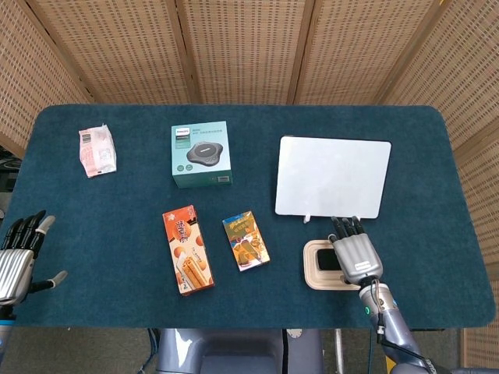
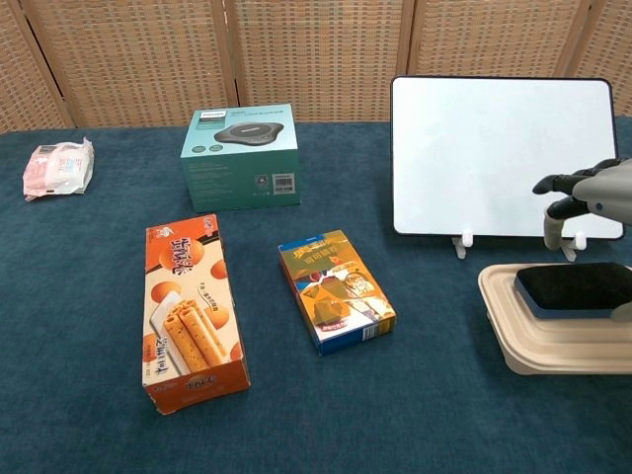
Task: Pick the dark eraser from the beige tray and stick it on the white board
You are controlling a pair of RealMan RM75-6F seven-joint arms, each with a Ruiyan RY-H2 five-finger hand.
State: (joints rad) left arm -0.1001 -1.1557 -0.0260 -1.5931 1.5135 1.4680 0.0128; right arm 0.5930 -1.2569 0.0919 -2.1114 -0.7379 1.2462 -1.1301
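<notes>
The dark eraser point(image 2: 576, 287) lies in the beige tray point(image 2: 538, 336) at the table's front right; the head view shows a large part of the eraser point(image 1: 327, 260) beside my hand. My right hand point(image 1: 355, 251) hovers over the tray with fingers spread and pointing toward the white board point(image 1: 334, 177), holding nothing. In the chest view its fingers point(image 2: 568, 195) hang above the eraser without touching it, in front of the white board point(image 2: 506, 155), which stands upright on small feet. My left hand point(image 1: 17, 257) is open at the table's front left edge.
A teal speaker box point(image 1: 201, 153) sits at the back centre and a pink packet point(image 1: 97, 149) at the back left. An orange biscuit box point(image 1: 187, 249) and a small colourful box point(image 1: 245, 240) lie mid-table, left of the tray.
</notes>
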